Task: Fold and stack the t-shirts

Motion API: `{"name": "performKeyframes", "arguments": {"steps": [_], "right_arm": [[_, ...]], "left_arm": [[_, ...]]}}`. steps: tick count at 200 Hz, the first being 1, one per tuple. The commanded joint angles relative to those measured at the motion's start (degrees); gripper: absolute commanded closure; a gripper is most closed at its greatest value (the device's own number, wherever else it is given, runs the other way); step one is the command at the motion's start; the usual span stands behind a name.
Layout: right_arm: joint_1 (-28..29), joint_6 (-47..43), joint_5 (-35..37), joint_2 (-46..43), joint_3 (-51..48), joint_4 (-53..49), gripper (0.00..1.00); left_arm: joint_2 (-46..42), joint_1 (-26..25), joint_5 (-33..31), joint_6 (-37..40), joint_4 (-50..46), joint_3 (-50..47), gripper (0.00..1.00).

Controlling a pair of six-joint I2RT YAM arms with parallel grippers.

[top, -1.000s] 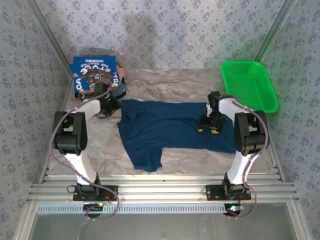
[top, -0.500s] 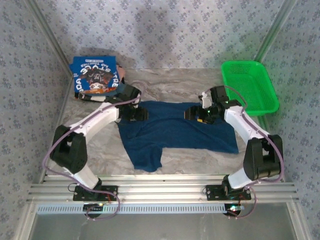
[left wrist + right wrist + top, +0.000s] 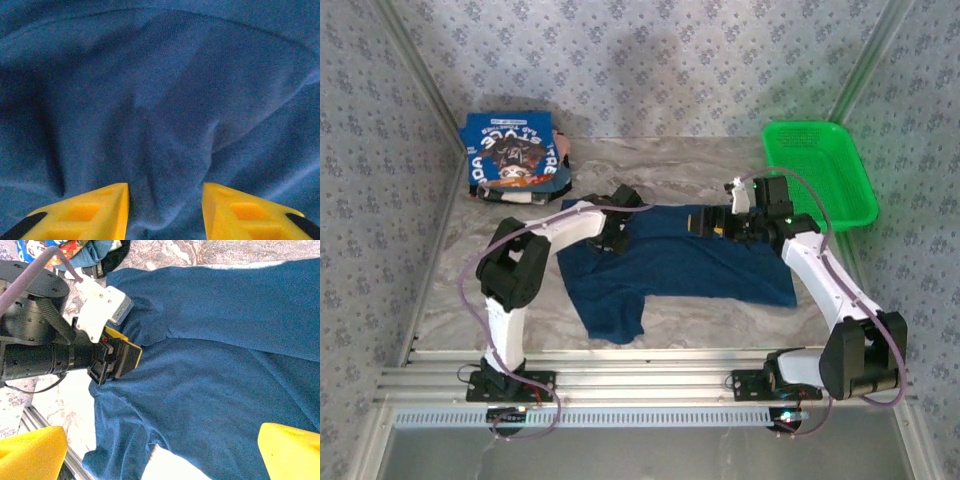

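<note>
**Navy Shirt Spread on Desk, Both Jaws at Its Upper Edge**

The navy t-shirt [image 3: 670, 265] lay spread across the centre of the desk [image 3: 660, 160], with one sleeve reaching toward the lower left of the top view. The left jaws pressed down on the shirt's upper-left corner. In the left wrist view they stood partly apart with a raised pucker of navy cloth between them; whether they pinched it could not be told. The right jaws hung above the shirt's upper edge, right of centre, spread wide and grasping nothing. The left arm [image 3: 560, 228] was bent sharply at the elbow, with its forearm running rightward. The right arm [image 3: 820, 270] stretched up and left. The folded blue t-shirt [image 3: 510, 152] sat at upper left, well apart from both jaws.
</note>
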Motion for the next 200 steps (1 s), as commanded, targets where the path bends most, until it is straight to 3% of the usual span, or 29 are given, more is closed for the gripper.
{"name": "performKeyframes", "arguments": {"steps": [1, 63, 116, 200], "right_arm": [[-0.3, 1.1, -1.1, -1.5, -1.5, 0.0, 0.00], [-0.4, 1.9, -1.0, -1.7, -2.2, 0.5, 0.00], [-0.3, 1.9, -1.2, -1.5, -2.7, 1.0, 0.00], [0.5, 2.0, -1.0, 0.1, -2.9, 1.2, 0.00]], "left_arm": [[2.3, -0.3, -3.8, 2.7, -2.1, 2.4, 0.64], [2.0, -0.1, -5.7, 6.5, -3.0, 4.5, 0.88], [-1.2, 2.5, 2.4, 10.4, -4.4, 5.3, 0.89], [-0.4, 11.4, 19.2, 18.6, -8.3, 11.3, 0.90]]}}
